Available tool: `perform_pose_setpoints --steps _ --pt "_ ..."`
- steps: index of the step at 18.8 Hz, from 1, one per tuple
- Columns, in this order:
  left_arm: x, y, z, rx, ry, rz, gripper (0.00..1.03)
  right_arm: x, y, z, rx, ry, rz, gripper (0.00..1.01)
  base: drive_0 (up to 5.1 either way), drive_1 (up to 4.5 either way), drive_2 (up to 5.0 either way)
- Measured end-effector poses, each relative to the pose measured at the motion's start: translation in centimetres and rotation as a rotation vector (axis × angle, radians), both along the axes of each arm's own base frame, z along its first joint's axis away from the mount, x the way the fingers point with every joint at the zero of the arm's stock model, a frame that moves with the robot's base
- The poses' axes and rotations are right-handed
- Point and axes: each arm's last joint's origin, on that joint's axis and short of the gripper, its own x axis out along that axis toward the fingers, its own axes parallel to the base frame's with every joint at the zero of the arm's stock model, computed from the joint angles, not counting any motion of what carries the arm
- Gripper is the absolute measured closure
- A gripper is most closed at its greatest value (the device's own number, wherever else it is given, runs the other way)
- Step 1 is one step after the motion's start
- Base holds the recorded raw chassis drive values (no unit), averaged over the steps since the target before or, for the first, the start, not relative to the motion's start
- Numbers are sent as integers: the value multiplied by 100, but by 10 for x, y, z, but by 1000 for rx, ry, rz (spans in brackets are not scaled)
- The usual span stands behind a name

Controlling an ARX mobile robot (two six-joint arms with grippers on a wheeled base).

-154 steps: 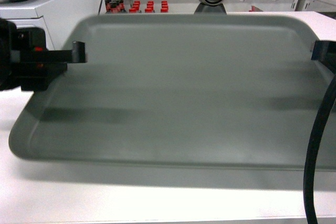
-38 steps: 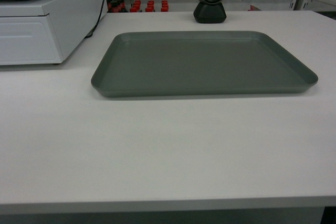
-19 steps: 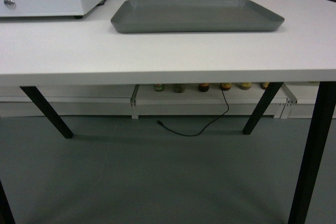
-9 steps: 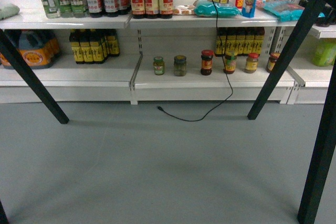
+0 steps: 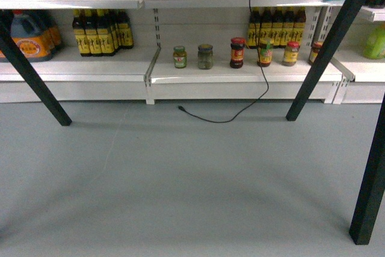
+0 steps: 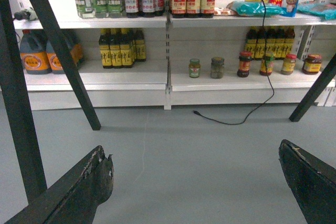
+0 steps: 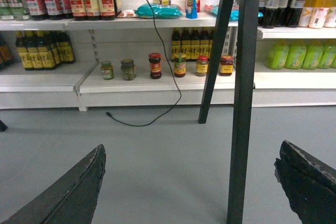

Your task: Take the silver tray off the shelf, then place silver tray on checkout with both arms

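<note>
The silver tray is out of view in all three views, and so is the checkout top. Both grippers point level ahead over the grey floor. My left gripper [image 6: 194,153] is open, its two black fingers wide apart with only floor between them. My right gripper [image 7: 190,150] is open as well, and nothing is held; a dark table leg [image 7: 241,103] stands beyond its gap. Neither gripper shows in the head view. White shelf boards [image 5: 240,71] run along the far wall, loaded with goods.
Dark slanted frame legs [image 5: 33,79] [image 5: 328,46] and an upright leg [image 5: 372,173] stand on the grey floor [image 5: 180,179]. A black cable [image 5: 231,115] hangs down and trails across it. Jars [image 5: 234,52] and sauce bottles [image 5: 102,28] fill the low shelves.
The head view has dropped from the counter top, where the tray lay, to the floor under the table. The tray has left the view, and the shelves sit higher in frame.
</note>
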Motion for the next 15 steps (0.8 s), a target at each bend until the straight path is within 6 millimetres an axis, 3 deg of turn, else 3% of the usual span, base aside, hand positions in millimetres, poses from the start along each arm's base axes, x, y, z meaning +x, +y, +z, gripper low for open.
perform_pose_setpoints --steps 15 --pt "0 0 0 -1 0 2 5 0 0 0 -1 -2 1 3 0 0 0"
